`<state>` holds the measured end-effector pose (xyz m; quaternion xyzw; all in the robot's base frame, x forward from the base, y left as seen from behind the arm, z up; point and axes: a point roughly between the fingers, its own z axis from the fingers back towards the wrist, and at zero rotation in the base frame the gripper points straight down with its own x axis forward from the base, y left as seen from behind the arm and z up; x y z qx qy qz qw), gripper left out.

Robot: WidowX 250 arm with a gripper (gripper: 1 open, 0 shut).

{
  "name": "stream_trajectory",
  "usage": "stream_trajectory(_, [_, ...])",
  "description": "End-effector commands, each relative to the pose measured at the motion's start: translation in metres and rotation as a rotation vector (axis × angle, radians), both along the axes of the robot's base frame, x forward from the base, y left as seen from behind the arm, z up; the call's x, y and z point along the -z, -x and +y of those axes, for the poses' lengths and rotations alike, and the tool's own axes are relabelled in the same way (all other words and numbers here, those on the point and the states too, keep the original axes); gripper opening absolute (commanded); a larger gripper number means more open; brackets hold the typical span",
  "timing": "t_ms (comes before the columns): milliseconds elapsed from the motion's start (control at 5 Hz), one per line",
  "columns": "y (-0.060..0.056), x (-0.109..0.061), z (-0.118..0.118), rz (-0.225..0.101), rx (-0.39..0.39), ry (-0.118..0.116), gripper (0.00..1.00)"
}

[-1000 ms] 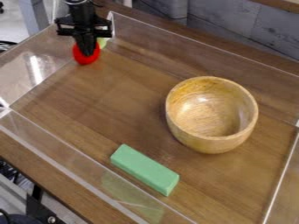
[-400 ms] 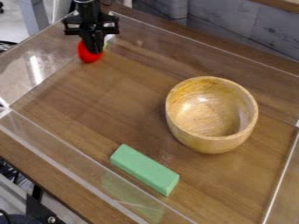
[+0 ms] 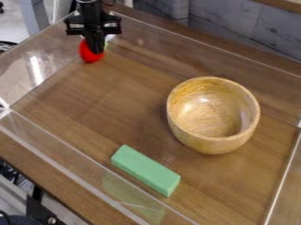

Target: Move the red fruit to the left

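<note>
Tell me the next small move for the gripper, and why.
Probably lift slightly, then carry left. The gripper looks shut on the red fruit, which sits low on the wooden table near the clear wall; raising it first should avoid dragging.

Even, soft indoor light, moderately bright. White glare streaks on clear plastic walls (image 3: 41,66) left of and below jaws. Soft sheen on brown wooden tabletop (image 3: 118,105). Faint shadow inside round wooden bowl (image 3: 213,113), well right of jaws. Low resolution, slight overall softness; background beyond jaws blurry. No obvious edge distortion.
</note>
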<state>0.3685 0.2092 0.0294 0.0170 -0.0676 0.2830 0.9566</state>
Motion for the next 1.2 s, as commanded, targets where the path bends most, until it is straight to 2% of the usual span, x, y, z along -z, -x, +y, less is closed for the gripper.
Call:
stream_trajectory(0, [0.003,0.005,0.007,0.014,-0.049,-0.005,0.00])
stream_trajectory(400, [0.013,0.020,0.007,0.031,-0.044,0.005,0.00])
stream_trajectory(600, [0.013,0.024,0.009,0.046,-0.049,0.009,0.00])
stream_trajectory(1000, [0.008,0.013,0.009,0.077,-0.034,0.017,0.00])
